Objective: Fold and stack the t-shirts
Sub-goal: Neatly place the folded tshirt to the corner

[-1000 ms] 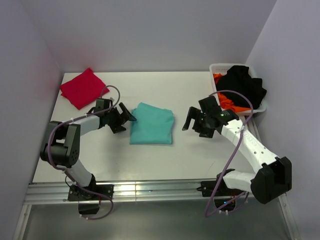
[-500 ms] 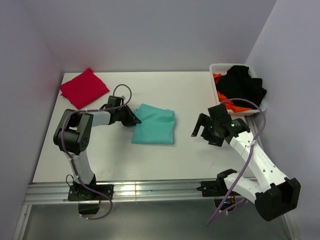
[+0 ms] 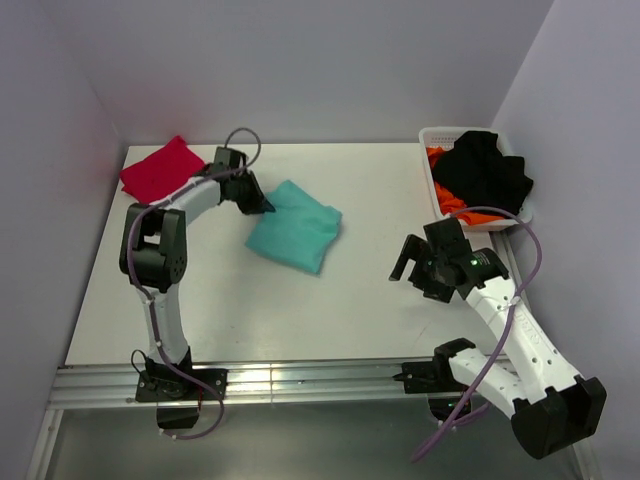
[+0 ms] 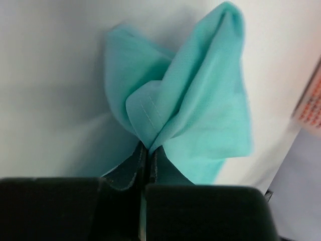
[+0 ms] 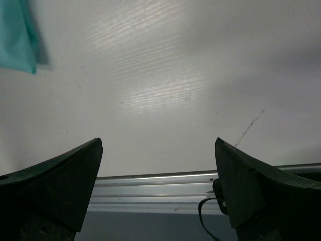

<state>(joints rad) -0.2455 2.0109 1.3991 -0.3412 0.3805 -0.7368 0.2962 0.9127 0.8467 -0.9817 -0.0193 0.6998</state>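
- L claw (image 3: 262, 206) is clamped tight on the teal tee (image 3: 295, 228), pinching the cloth midway along the tee's 10 o'clock edge. In the wrist cam the fingers (image 4: 128, 168) are pressed together w/ a hemmed fold squeezed between them.
- The teal tee is folded and sits skewed, diamond-like, just past mid-table. It bunches up into peaks at the pinch. The gripped edge looks raised off the table (image 3: 340, 310), tho that's hard to judge from above.
- The red tee (image 3: 160, 170) lies folded and flat at the far-left corner, approx 10 o'clock. It is near the L arm but apart from the teal one.
- R claw (image 3: 408, 262) hangs over bare table at approx 4 o'clock w/ jaws spread wide and nothing between them. It is well apart from the teal tee.
- The white basket (image 3: 428, 140) stands at approx 2 o'clock by the right edge. Black cloth (image 3: 488, 170) is heaped in it over orange cloth (image 3: 455, 205).
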